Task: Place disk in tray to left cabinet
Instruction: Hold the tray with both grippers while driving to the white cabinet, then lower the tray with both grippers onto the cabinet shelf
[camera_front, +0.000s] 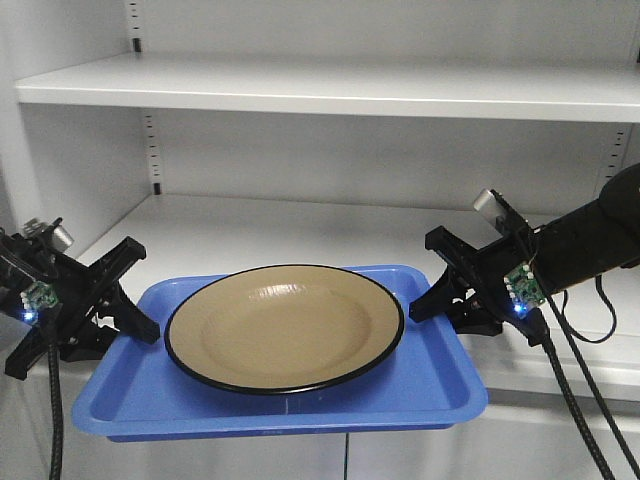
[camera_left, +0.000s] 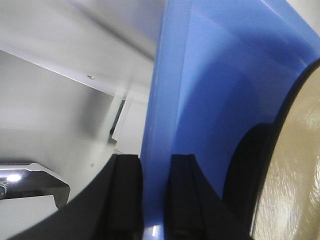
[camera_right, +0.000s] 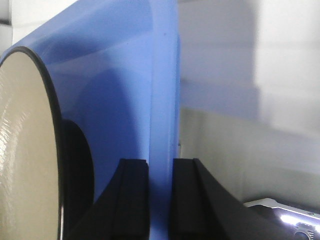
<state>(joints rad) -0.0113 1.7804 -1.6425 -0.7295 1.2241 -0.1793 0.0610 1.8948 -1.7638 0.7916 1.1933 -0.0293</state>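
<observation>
disk (camera_front: 285, 327) in tray (camera_front: 300, 408), left pincer (camera_left: 154, 197) and right pincer (camera_right: 161, 195) each clamped on its rim

The left pincer (camera_front: 142, 300) and right pincer (camera_front: 428, 285) clasp the tray (camera_front: 300, 400), disk (camera_front: 285, 325) inside.

- Disk (camera_front: 285, 330): glossy tan surface, thin black rim.
- Tray (camera_front: 140, 392): smooth bright blue plastic, slight sheen.
- Cabinet (camera_front: 330, 88): light grey metal shelves, matt, smooth.

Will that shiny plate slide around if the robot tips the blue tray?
Probably: the disk looks glossy and lies loose on the smooth tray. The tray's raised rim would likely stop it. The tray seems stiff, held flat by the left pincer and right pincer.
</observation>
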